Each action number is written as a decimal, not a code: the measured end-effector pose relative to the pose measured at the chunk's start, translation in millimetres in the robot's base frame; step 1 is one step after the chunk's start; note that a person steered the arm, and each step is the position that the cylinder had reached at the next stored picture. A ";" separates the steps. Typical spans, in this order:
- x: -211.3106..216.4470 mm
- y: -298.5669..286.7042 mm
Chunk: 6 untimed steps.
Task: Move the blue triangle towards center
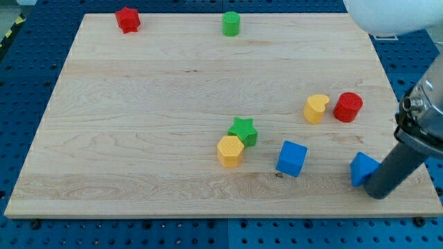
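Note:
The blue triangle (pixel 361 168) lies near the board's right edge, low in the view, partly hidden by my rod. My tip (pixel 378 194) rests just to the triangle's lower right, touching or almost touching it. A blue cube (pixel 291 158) sits to the triangle's left. A green star (pixel 243 131) and a yellow hexagon (pixel 230 151) touch each other near the board's lower middle.
A yellow heart (pixel 316 108) and a red cylinder (pixel 347 107) stand side by side above the triangle. A red star (pixel 127 19) and a green cylinder (pixel 230 23) sit along the top edge. The wooden board (pixel 138 138) ends just right of my tip.

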State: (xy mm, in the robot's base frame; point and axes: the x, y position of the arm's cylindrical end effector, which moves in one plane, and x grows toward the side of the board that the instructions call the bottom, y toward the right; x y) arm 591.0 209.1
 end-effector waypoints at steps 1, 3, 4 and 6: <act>-24.0 -0.1; -66.0 -13.3; -66.0 -46.9; -99.3 -97.3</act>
